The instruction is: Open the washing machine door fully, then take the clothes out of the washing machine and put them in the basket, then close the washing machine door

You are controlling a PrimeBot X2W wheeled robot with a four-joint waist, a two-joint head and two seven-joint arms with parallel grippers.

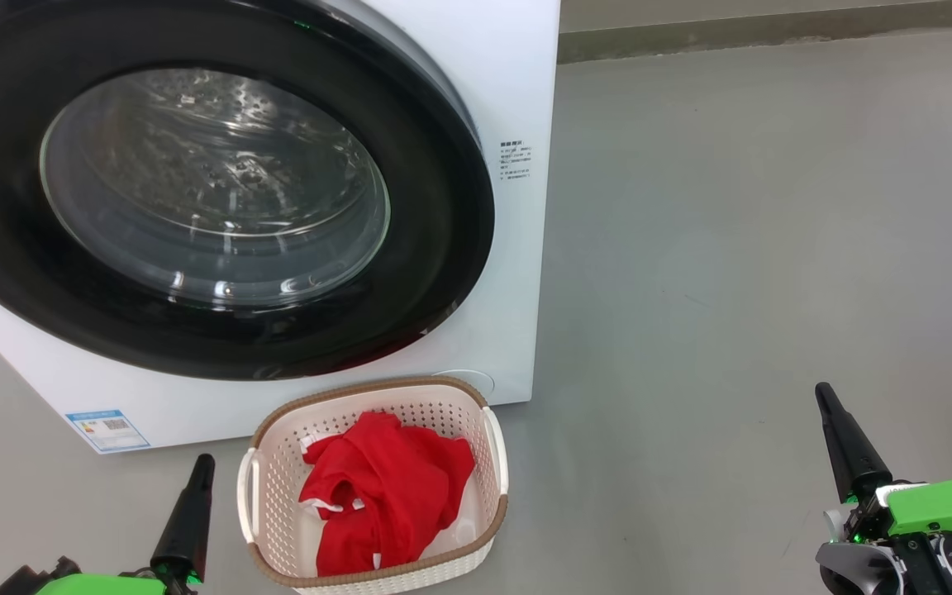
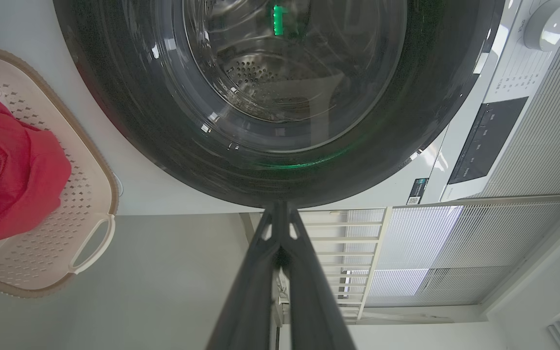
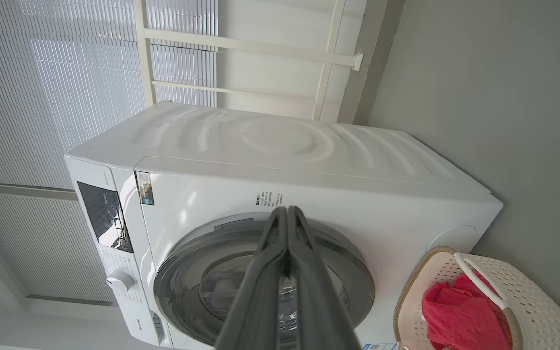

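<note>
From my seat, the step in hand looks like the last one, shutting the door, and it looks all but done, so what's left is checking, not pushing. Nearest me, the left gripper [image 1: 199, 478] sits low at the bottom left of the head view and the right gripper [image 1: 835, 430] at the bottom right, both over bare floor [image 1: 732, 248] and touching nothing. Just ahead, between them, the basket [image 1: 273, 487] stands against the foot of the machine. The clothes [image 1: 385, 487] lie bunched inside it, below the rim. Beyond it, the washing machine door [image 1: 443, 248] appears to lie flush against the front of the washing machine [image 1: 517, 83]. Through the glass I see only bare perforated drum, no fabric. I can't confirm the latch caught. If I doubted it, I'd press with a closed fingertip on the black rim, on the side away from the hinge, never on the glass. I'd bring that arm in over the basket so it doesn't get nudged. Each wrist view shows its gripper's two dark fingers pressed together along their length, holding nothing. The left pair points at the lower edge of the door rim, short of it. The right pair points at the machine's front from well back.
</note>
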